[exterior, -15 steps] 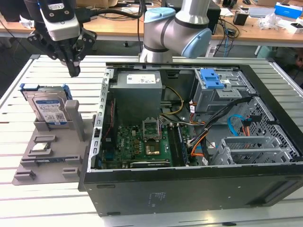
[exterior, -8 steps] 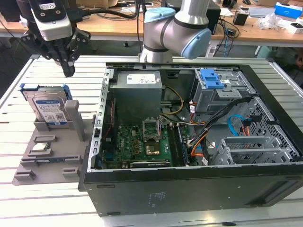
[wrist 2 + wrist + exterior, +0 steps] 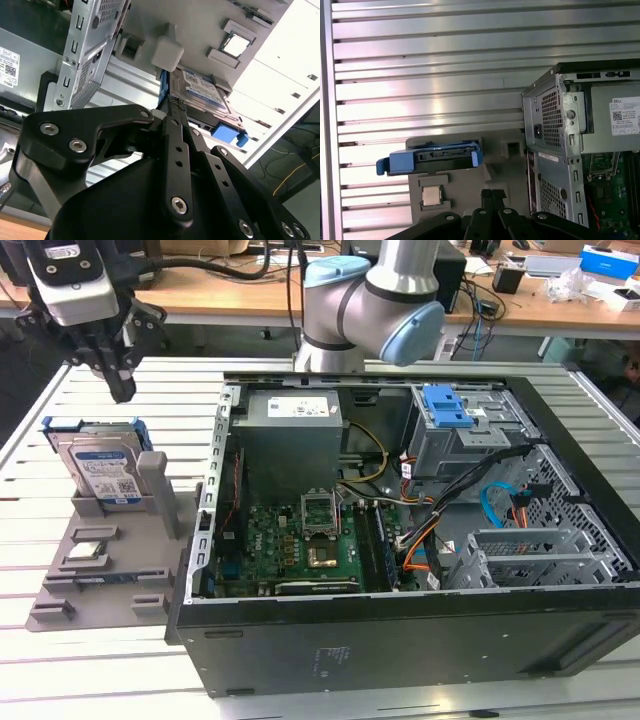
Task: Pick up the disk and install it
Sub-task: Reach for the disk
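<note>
Exterior view: your gripper (image 3: 120,388) hangs above the disk (image 3: 100,465), clear of it, jaws pinched together on nothing. The disk stands on edge in the grey holder (image 3: 150,575) beside the computer case (image 3: 400,640), with its upper edge running across from the exterior view's left to its right.

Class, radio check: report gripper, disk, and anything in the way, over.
Gripper shut, empty, hovering near disk. Disk upright in grey holder, beside open computer case. Nothing between them.
</note>
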